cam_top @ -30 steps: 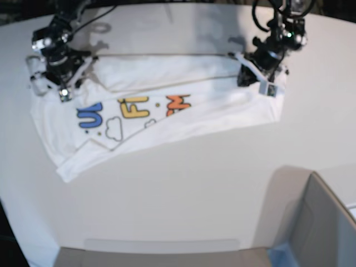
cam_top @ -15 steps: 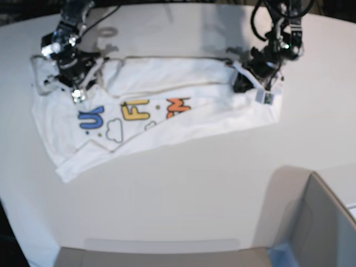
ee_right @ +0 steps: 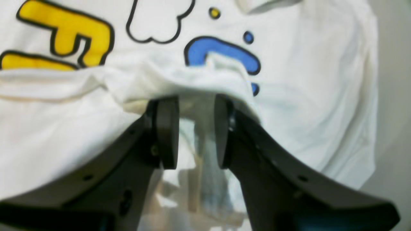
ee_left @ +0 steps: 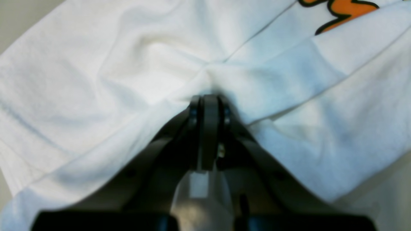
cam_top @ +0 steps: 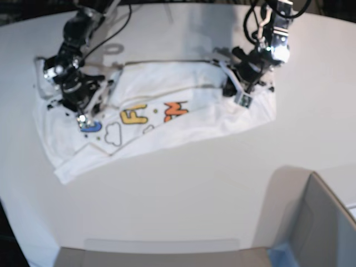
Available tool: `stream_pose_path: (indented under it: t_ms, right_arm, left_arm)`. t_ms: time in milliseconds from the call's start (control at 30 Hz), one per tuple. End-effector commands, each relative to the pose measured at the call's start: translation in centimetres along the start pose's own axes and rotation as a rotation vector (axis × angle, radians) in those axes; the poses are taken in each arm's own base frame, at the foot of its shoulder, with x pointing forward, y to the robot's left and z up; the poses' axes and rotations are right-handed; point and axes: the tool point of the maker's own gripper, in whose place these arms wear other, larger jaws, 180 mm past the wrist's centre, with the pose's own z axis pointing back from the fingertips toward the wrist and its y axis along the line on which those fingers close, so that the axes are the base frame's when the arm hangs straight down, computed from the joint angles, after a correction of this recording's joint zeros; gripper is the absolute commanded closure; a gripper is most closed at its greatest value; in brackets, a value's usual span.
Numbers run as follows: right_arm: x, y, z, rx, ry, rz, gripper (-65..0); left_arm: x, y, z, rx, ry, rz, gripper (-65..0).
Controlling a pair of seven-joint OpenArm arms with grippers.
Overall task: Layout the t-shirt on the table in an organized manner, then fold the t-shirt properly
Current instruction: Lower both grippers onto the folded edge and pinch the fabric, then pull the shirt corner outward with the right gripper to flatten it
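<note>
A: Where do we have the t-shirt (cam_top: 167, 119) right now?

B: It lies across the far half of the table (cam_top: 183, 189), partly folded over itself, with the printed lettering facing up near its middle. We hold it at 2 places, 1 at each end.

A: What do we see of our left gripper (ee_left: 208, 101)?

B: Its jaws are pressed together on a pinch of white cloth. In the left wrist view the fabric gathers into creases that run straight to the fingertips, and a bit of the orange letter (ee_left: 340, 8) shows at the upper right. In the base view that gripper sits at the shirt's right end.

A: And our right gripper (ee_right: 196, 102)?

B: Its jaws stand partway apart with a bunched fold of the shirt between them. The cloth drapes over the tips and hangs down through the gap, so we are gripping it loosely rather than pinching tight. Just beyond the fingers we see the blue letter (ee_right: 221, 53), with the yellow letter (ee_right: 70, 35) off to the left and an outlined cloud doodle (ee_right: 157, 22) between them.

A: Anything else on the table?

B: The corner of a grey box (cam_top: 320, 228) shows at the near right, well apart from the shirt.
</note>
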Motion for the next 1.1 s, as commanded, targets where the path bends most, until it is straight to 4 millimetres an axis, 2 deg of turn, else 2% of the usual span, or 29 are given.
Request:
stream_pose_path:
  t_ms: [0, 133, 300, 400, 500, 667, 800, 933, 1000, 1067]
  right_arm:
    - [1.9, -0.5, 0.3, -0.006, -0.060, 0.015, -19.6]
    - [3.0, -0.8, -0.2, -0.005, -0.080, 0.010, -19.6]
    - [3.2, -0.7, -3.3, 0.056, -0.047, -0.020, -19.6]
    - [3.7, -1.3, -4.1, 0.063, -0.044, -0.017, -19.6]
    - [5.5, -2.4, -3.5, 0.031, -0.090, -0.010, -19.6]
    - [9.3, -4.5, -0.6, -0.059, -0.203, 0.019, -19.6]
    - [10.4, -5.0, 1.2, -0.103, -0.243, 0.037, -19.6]
    - [7.8, -2.6, 2.7, -0.090, -0.210, 0.077, -19.6]
    - [5.5, -1.0, 3.0, -0.060, -0.163, 0.094, -19.6]
    - [3.0, -0.3, 2.8, -0.040, -0.106, 0.085, -19.6]
  left_arm:
    - [-3.2, -0.3, 0.1, -0.005, 0.134, -0.012, -1.4]
    - [-3.3, -0.3, 0.2, -0.005, 0.136, -0.013, -1.4]
    - [-3.2, -0.3, 0.2, -0.005, 0.133, -0.014, -1.4]
    - [-3.2, -0.3, 0.2, -0.005, 0.132, -0.014, -1.4]
    - [-3.8, -0.5, 0.4, -0.006, 0.145, -0.010, -1.4]
    - [-4.0, -0.6, 0.4, -0.008, 0.146, -0.009, -1.4]
    - [-4.0, -0.6, 0.4, -0.008, 0.146, -0.009, -1.4]
    - [-4.0, -0.6, 0.4, -0.008, 0.148, -0.009, -1.4]
    - [-4.0, -0.5, 0.5, -0.007, 0.148, -0.010, -1.4]
    - [-4.0, -0.5, 0.5, -0.007, 0.148, -0.010, -1.4]
